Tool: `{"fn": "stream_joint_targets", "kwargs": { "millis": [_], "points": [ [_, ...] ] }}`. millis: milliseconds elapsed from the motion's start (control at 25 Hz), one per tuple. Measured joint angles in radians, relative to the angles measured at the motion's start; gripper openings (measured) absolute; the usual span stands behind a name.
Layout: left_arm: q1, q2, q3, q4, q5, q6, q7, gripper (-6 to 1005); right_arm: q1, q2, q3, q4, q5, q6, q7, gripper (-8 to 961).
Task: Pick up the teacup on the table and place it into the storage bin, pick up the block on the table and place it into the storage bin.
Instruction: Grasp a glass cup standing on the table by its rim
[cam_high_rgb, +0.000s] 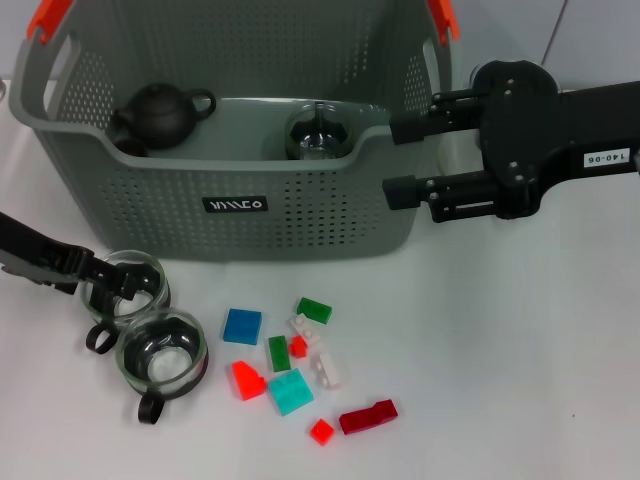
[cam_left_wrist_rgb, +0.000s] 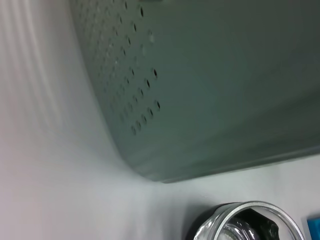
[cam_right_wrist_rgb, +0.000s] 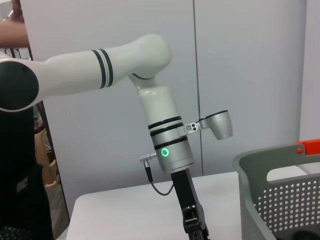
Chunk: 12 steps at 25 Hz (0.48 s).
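Teacup (cam_high_rgb: 128, 285) rim sits at the open left claw (cam_high_rgb: 105, 285); right claw (cam_high_rgb: 402, 160) hangs open.

Grey perforated storage bin (cam_high_rgb: 230, 190) with orange clips; white table (cam_high_rgb: 500, 380).

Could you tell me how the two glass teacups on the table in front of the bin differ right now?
The upper teacup has the left gripper at its rim; the lower teacup stands free. The upper teacup sits closer to the storage bin; the lower teacup sits nearer the coloured blocks. Both are clear glass with dark handles, upright on the table.
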<state>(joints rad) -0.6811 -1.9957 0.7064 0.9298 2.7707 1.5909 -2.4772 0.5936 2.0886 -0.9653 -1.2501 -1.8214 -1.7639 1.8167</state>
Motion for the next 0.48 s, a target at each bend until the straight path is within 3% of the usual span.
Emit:
{"fn": "stream_joint_targets", "kwargs": {
  "millis": [480],
  "points": [
    [-0.011,-0.006,0.022,-0.034,0.004,-0.027,0.004,816,0.002,0.002,-0.001,0.000,0.000,0.012,-0.008,718]
  ]
}}
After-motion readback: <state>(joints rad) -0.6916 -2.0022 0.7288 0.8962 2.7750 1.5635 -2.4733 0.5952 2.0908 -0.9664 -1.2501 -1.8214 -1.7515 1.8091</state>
